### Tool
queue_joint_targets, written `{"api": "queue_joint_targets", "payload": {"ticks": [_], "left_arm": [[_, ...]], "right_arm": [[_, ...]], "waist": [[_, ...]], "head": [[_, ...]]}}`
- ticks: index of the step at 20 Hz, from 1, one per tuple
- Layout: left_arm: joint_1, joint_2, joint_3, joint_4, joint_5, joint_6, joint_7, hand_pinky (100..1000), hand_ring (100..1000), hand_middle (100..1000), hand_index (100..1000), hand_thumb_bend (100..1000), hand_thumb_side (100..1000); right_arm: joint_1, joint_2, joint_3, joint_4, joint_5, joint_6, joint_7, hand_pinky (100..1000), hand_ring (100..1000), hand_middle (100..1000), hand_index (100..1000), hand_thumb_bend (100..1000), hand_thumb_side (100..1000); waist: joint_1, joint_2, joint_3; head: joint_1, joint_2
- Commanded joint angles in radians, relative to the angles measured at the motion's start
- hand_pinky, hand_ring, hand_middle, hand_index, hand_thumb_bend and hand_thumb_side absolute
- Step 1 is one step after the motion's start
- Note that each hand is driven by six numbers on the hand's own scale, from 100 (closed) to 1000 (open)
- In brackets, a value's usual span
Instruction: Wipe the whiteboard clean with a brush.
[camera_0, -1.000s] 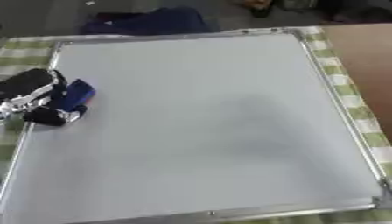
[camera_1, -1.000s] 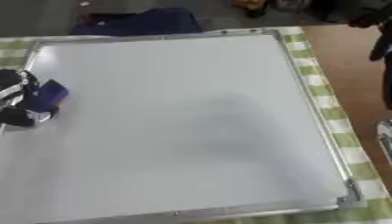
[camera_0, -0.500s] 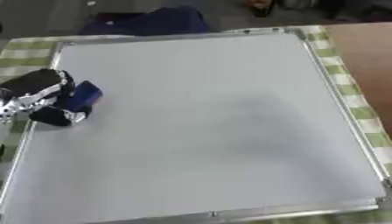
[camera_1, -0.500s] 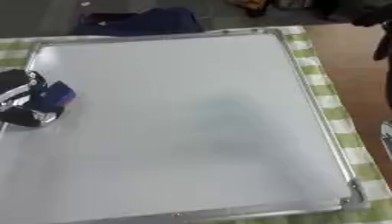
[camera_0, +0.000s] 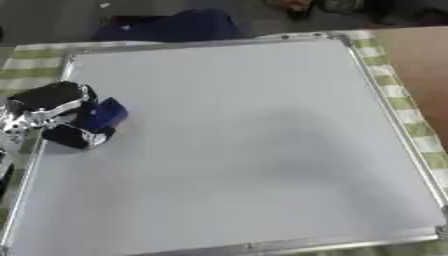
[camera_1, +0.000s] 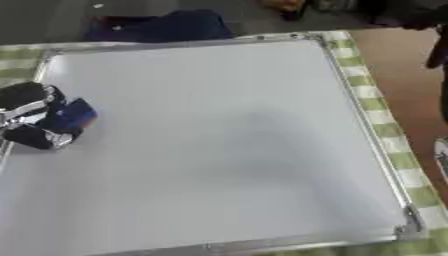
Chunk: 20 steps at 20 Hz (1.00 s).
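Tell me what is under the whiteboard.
A green-and-white checked cloth shows past the whiteboard at its far, right and left edges. What lies beneath the board's middle is covered. On top, the left robot hand grips a blue brush.

A blue brush (camera_0: 103, 116) rests on the blank whiteboard (camera_0: 254, 140) near its left edge.

Light: even, moderately bright, diffuse
Shadow: faint grey patch across the whiteboard (camera_0: 262, 130) centre
Glare: no hard hotspots
Focus: soft throughout; far edge dim and blurred
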Motion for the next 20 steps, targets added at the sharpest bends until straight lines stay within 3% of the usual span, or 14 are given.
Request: {"api": "queue_joint_targets", "payload": {"ticks": [1, 12, 20], "left_arm": [[0.011, -0.026, -0.042, -0.021, 0.023, -0.021, -0.019, 650, 502, 281, 149, 185, 467], [0.005, -0.034, -0.07, -0.074, 0.013, -0.031, -0.006, 649, 500, 277, 151, 185, 466], [0.011, -0.026, -0.058, -0.07, -0.041, 0.006, 0.053, 641, 494, 271, 142, 183, 458]], "right_arm": [[-0.004, -0.017, -0.015, -0.014, -0.003, 0.003, -0.001, 730, 583, 467, 264, 184, 957], [-0.005, -0.015, -0.015, -0.014, -0.007, 0.006, -0.002, 730, 582, 464, 263, 185, 957], [-0.002, -0.013, -0.017, -0.014, -0.007, 0.009, -0.001, 730, 581, 462, 264, 185, 957]], "waist": [[-0.005, -0.02, -0.001], [-0.008, -0.021, -0.001], [-0.01, -0.024, 0.004]], "head": [[-0.004, -0.003], [-0.003, -0.009], [-0.007, -0.007]]}}
